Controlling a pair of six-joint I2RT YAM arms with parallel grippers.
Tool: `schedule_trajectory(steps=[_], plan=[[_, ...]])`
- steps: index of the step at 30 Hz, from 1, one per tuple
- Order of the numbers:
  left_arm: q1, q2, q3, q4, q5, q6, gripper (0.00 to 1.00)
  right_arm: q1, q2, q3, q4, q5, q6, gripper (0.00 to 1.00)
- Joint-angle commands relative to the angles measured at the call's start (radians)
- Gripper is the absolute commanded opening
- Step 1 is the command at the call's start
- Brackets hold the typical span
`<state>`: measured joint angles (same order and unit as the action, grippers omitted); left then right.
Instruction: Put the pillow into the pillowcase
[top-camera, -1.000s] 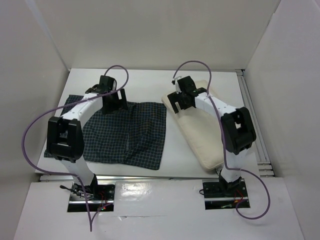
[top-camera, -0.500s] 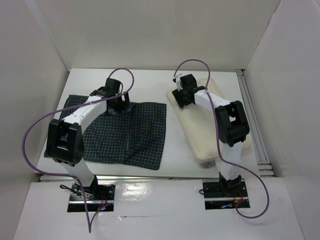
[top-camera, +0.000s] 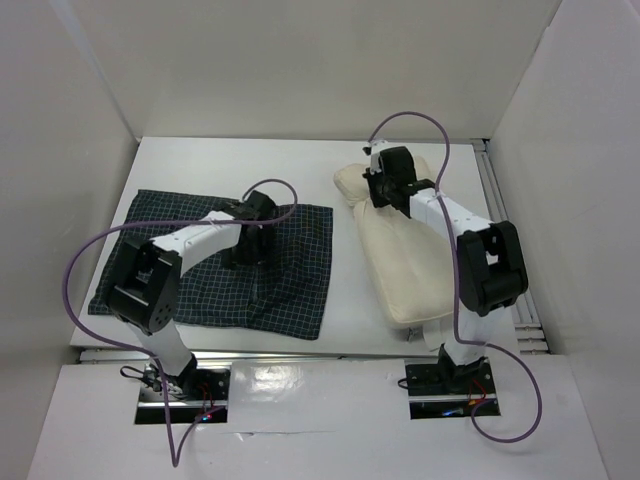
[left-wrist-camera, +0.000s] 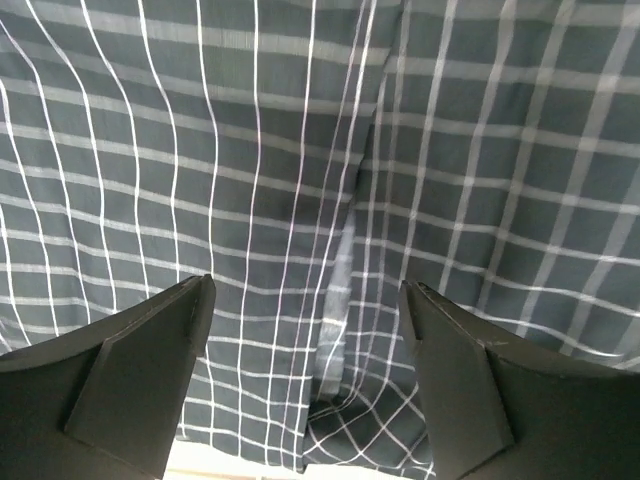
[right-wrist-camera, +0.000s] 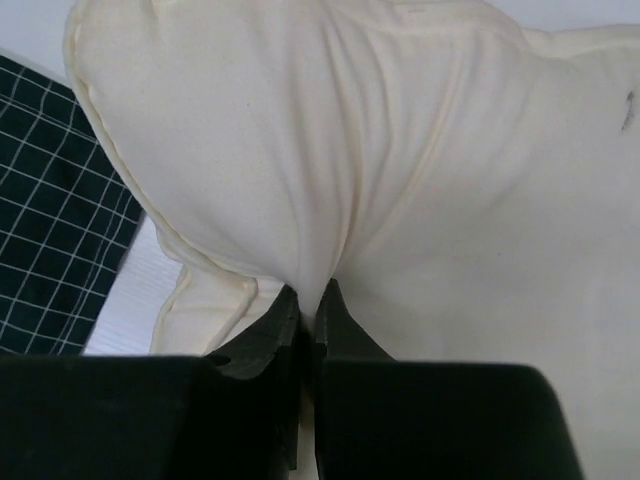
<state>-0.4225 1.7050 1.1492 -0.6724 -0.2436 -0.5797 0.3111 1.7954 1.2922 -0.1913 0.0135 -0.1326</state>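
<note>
1. Cream pillow (top-camera: 397, 272) lay on the right of the table (top-camera: 300, 160), with the checked pillowcase (top-camera: 296, 285) flat on the left and the two apart.
2. Left wrist: the left gripper (left-wrist-camera: 305, 300) hovered with fingers wide over a fold in the cloth, gripping nothing. Catching one layer to open the case seemed the next need.
3. Right wrist: the right gripper (right-wrist-camera: 310, 300) pinched a ridge of pillow fabric, so the grasping step looked to be in hand.

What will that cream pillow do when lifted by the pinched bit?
Probably sag: the fabric bunches into creases where the right end effector pinches the pillow, so it looks soft, not stiff. Likely light for its size, being plump. The pinch holds only a small fold, so it might slip.
</note>
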Motion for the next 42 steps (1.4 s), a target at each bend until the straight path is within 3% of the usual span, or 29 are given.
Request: schedule_trajectory(steps=[1, 5, 13, 14, 17, 18, 20, 26, 34, 40, 42], plan=[[-0.021, 0.028, -0.011, -0.075, -0.065, -0.061, 0.90, -0.010, -0.105, -0.017, 0.009, 0.002, 0.077, 0.00], [-0.021, 0.050, -0.031, -0.112, -0.109, -0.123, 0.88, -0.020, -0.126, -0.039, -0.010, 0.011, 0.114, 0.00], [-0.021, 0.087, -0.049, -0.153, -0.192, -0.193, 0.68, -0.020, -0.180, -0.060, -0.001, 0.000, 0.134, 0.00], [-0.021, 0.099, -0.049, -0.165, -0.192, -0.206, 0.55, -0.020, -0.180, -0.060, 0.000, -0.009, 0.134, 0.00], [-0.021, 0.078, -0.025, -0.165, -0.203, -0.216, 0.28, -0.020, -0.189, -0.060, 0.000, -0.023, 0.134, 0.00], [-0.021, 0.067, -0.010, -0.165, -0.203, -0.216, 0.13, -0.020, -0.198, -0.060, 0.000, -0.032, 0.134, 0.00], [-0.021, 0.041, 0.004, -0.165, -0.203, -0.206, 0.00, -0.010, -0.209, -0.070, -0.011, -0.023, 0.134, 0.00], [-0.021, -0.031, 0.087, -0.194, -0.243, -0.177, 0.00, 0.123, -0.290, -0.090, -0.043, 0.042, 0.110, 0.00], [-0.030, -0.105, 0.133, -0.237, -0.253, -0.155, 0.00, 0.357, -0.407, -0.169, -0.190, -0.057, 0.174, 0.00], [-0.050, -0.156, 0.115, -0.239, -0.230, -0.186, 0.00, 0.509, -0.371, -0.179, -0.224, -0.043, 0.211, 0.00], [-0.077, -0.192, 0.115, -0.239, -0.230, -0.186, 0.00, 0.551, -0.312, -0.168, -0.212, 0.025, 0.225, 0.00]])
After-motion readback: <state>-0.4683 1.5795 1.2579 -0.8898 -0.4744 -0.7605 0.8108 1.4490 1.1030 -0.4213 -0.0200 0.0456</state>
